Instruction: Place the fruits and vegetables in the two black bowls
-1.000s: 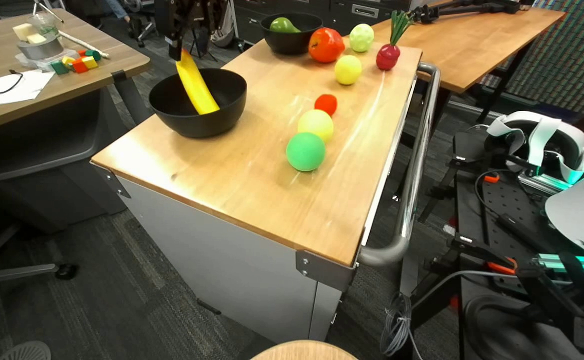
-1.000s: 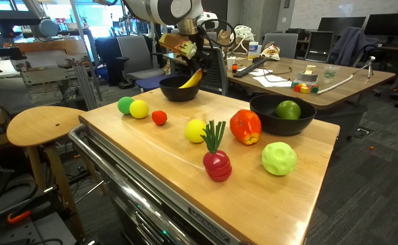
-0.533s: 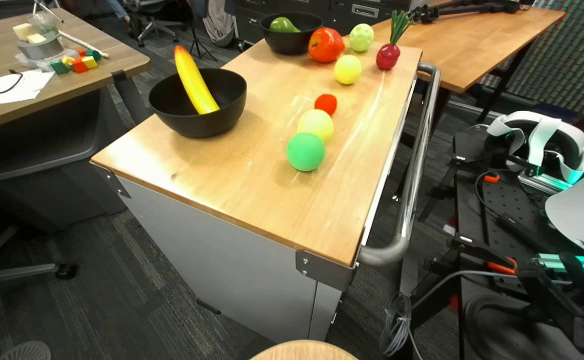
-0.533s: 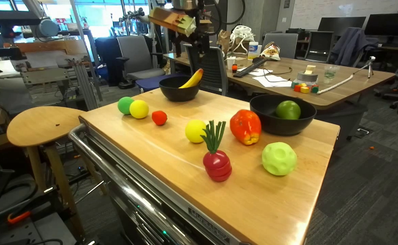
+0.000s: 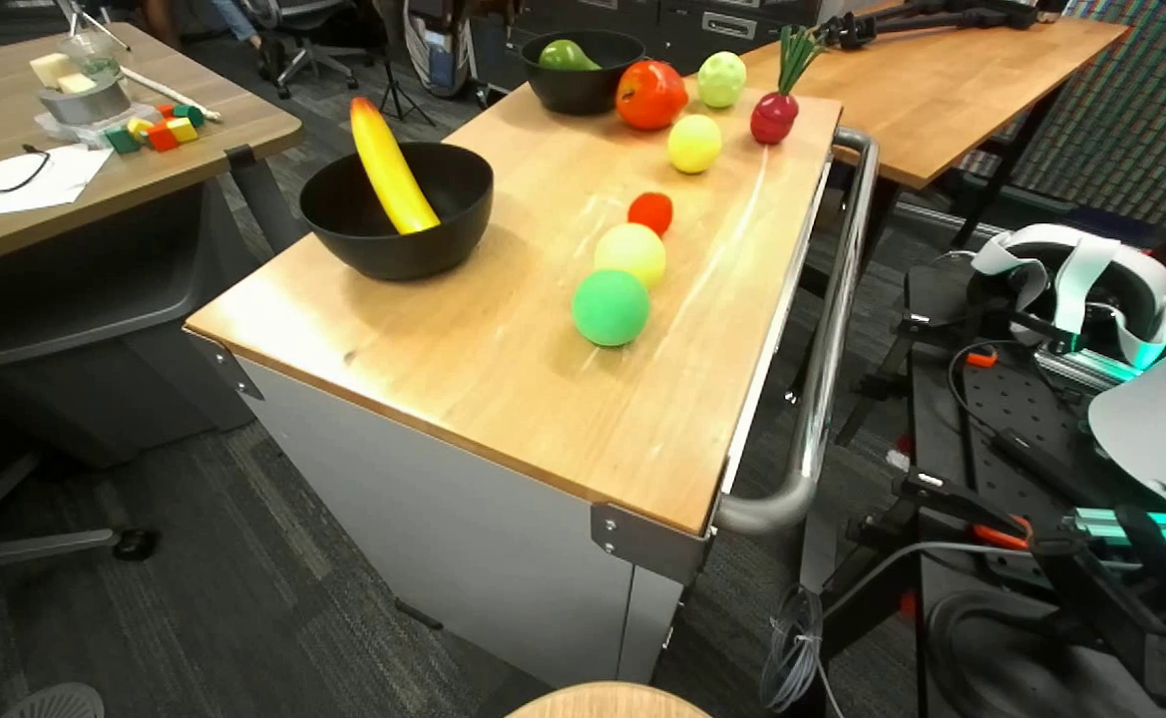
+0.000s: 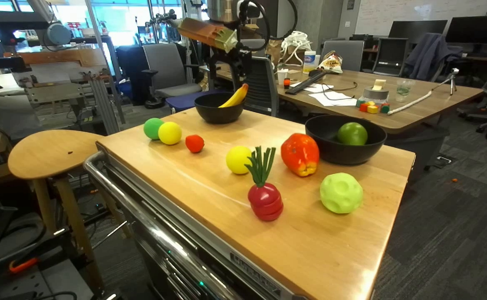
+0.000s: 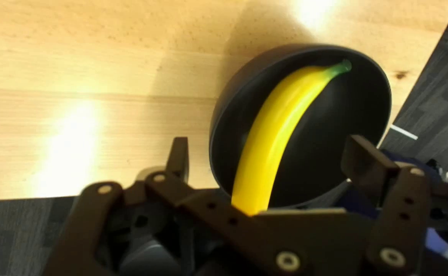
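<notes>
1. The bench (image 5: pixel 503 369) had a wooden top, with a metal handle (image 5: pixel 830 329) running along one long edge.
2. The first black bowl (image 6: pixel 347 156) stood by the long edge opposite the handle, near one corner, and a green fruit (image 6: pixel 352 133) sat inside it.
3. The second black bowl (image 6: pixel 218 116) stood along that same long edge, near the corner at the bench's other end.
4. The gripper (image 7: pixel 270 155) hung above the second black bowl with its jaws spread wide apart, clear of the banana (image 7: pixel 275 126).
5. The banana leaned in the second black bowl, its green end down inside and its reddish tip poking above the rim in both exterior views.
6. A red fruit (image 6: pixel 300 153) with a yellow patch lay just beside the first black bowl, on the handle side; whether they touched could not be told.
7. A red vegetable (image 6: pixel 265 202) stood leaves up near the handle edge, close to the short edge at the first black bowl's end.
8. A light green ball (image 6: pixel 341 193) rested near that same short edge.
9. A yellow ball (image 6: pixel 238 160) rested in from the bench's edges, near the red fruit.
10. A second yellow ball (image 5: pixel 630 247) and a green ball (image 5: pixel 610 308) sat close together toward the handle edge, at the other end of the bench.
11. A small red ball (image 5: pixel 650 211) rested just beside the second yellow ball.
</notes>
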Controlling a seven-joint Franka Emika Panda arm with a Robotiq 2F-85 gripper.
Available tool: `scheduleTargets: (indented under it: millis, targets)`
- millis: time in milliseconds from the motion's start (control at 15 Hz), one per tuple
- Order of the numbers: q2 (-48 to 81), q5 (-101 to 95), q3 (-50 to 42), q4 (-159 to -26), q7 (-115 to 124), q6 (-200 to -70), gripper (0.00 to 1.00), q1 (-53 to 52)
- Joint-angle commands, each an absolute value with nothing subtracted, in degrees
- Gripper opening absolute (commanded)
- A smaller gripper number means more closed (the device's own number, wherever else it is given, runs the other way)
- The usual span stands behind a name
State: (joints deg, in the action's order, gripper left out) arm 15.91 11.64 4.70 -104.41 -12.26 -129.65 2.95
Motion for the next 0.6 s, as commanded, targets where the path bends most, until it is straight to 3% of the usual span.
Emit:
scheduleTargets:
  millis: [0,533]
  targets:
    - [16.7,1.7,3.5,-105.2,-7.3,-125.5,1.00,-1.4]
    - [18.2,-9.6,5.3,-105.7,-7.4,-111.2,1.00,-7.0]
